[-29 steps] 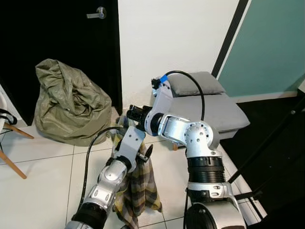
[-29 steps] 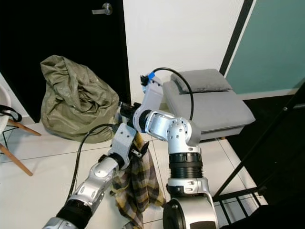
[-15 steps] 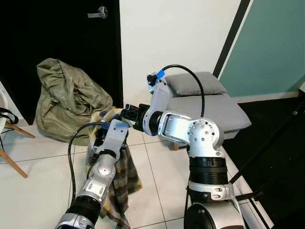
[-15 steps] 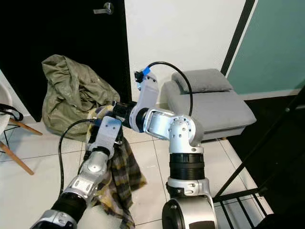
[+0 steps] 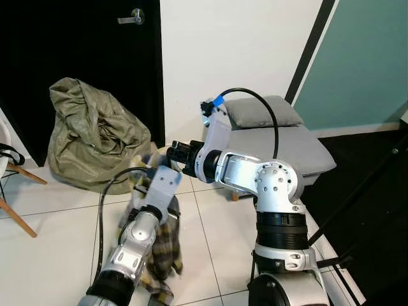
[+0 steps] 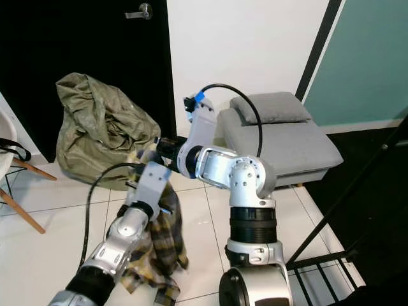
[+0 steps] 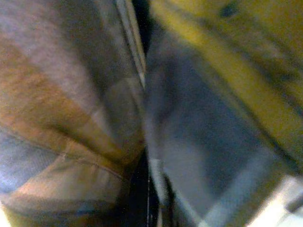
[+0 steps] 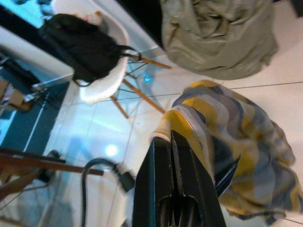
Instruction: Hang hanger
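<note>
Both arms meet in front of the robot over a white tiled floor [image 5: 57, 236]. The right gripper [image 8: 166, 142], with its jaws pressed together, pinches the upper hem of a yellow-and-grey plaid cloth [image 8: 246, 142]; the fabric bunches at the fingertips and hangs away below them. In the head views the right gripper [image 5: 171, 152] reaches across toward the robot's left, and the plaid cloth [image 6: 162, 239] drapes down from it behind and under the left forearm, its lower edge hanging above the floor. The left gripper [image 5: 141, 185] lies just below the right one, buried in the folds; whether its jaws are wide or narrow cannot be told, since the left wrist view is a blurred close-up of the cloth [image 7: 199, 156]. No hanger can be made out within the fabric.

Beyond the jaws, an olive-green sack [image 5: 92, 137] slumps against a black door [image 5: 76, 57]. To the right of the jaws stands a grey footstool [image 5: 287, 150] bearing a grey cushion [image 5: 262, 111]. A white chair [image 8: 102, 71] with wooden legs, carrying a black bag [image 8: 75, 45], stands past the sack.
</note>
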Tool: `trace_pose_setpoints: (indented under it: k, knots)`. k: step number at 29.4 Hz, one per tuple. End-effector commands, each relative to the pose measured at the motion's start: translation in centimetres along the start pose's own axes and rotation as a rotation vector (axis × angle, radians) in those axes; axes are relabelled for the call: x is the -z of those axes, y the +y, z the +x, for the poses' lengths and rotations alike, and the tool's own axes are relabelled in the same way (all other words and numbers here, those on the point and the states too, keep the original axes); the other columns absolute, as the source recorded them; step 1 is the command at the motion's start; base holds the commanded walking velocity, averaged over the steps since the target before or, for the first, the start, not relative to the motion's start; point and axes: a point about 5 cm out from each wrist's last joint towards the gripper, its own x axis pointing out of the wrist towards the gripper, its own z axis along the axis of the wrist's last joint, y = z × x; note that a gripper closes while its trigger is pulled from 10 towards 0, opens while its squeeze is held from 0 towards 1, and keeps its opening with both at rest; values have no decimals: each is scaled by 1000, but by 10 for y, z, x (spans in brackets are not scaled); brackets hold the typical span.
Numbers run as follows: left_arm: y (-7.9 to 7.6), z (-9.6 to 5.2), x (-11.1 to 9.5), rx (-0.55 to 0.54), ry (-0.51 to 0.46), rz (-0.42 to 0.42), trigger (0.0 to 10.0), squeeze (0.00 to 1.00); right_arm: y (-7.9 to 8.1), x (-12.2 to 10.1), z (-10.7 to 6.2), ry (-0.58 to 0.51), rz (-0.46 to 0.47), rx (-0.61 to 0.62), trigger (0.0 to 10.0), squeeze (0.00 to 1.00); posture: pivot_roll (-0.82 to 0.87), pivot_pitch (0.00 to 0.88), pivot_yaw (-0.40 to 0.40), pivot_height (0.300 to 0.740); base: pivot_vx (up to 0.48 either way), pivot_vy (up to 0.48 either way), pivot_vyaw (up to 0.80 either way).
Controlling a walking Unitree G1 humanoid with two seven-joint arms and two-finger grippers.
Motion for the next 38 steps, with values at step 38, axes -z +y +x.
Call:
trace_pose_setpoints:
  k: [38]
  knots:
    - [146,-19,-52,152,128,184,0,0,-73,-48,-30,-301,17,252,10000,0,-24,192,-32,740,0,0,0]
